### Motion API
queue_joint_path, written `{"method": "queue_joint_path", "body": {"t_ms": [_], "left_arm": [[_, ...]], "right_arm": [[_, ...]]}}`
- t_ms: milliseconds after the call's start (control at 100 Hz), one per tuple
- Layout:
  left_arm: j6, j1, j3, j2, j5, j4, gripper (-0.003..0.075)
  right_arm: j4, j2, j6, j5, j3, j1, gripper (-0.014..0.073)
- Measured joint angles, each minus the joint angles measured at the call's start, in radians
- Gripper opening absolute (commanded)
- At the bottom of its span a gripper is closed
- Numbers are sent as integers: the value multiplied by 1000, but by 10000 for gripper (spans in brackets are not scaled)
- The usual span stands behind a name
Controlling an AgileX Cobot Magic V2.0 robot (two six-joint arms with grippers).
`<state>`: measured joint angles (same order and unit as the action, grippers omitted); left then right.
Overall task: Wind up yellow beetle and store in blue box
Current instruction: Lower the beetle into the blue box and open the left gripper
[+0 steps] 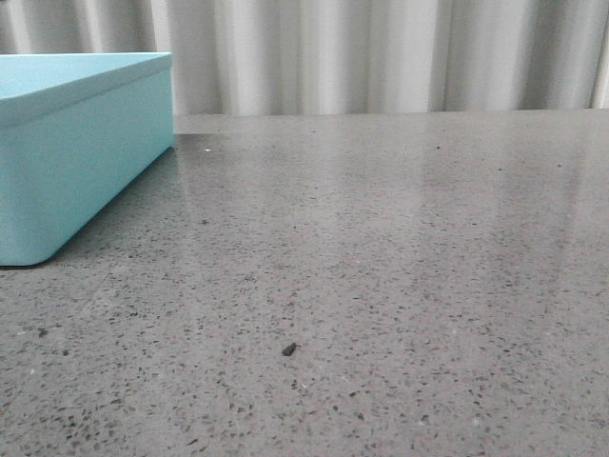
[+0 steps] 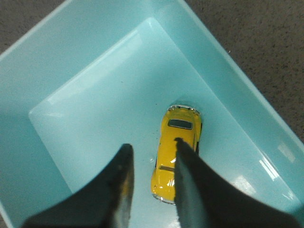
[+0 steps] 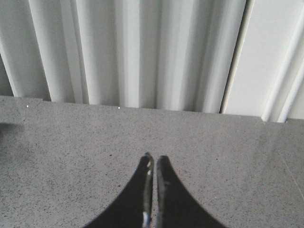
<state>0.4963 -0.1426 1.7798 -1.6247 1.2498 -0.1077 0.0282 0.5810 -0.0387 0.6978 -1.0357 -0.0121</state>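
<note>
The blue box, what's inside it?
The yellow beetle sits on the floor of the blue box. The left gripper's open fingers hide part of the floor and the car's side.

Bright, even light in all three views; soft shadows only.

The table [image 1: 381, 286] shows pale streaky glare toward the rear; the box [image 1: 67, 162] throws a faint shadow beside its wall; inside it, white glints mark the rim; the beetle [image 2: 172, 142] gleams; the left gripper [image 2: 152, 190] looms blurred.
</note>
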Motion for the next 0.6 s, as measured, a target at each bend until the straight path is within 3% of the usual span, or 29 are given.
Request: {"method": "queue_joint_path", "body": {"t_ms": [600], "left_arm": [[-23, 0, -18, 379, -7, -143, -21]], "right_arm": [[43, -271, 0, -152, 395, 0, -61]]}}
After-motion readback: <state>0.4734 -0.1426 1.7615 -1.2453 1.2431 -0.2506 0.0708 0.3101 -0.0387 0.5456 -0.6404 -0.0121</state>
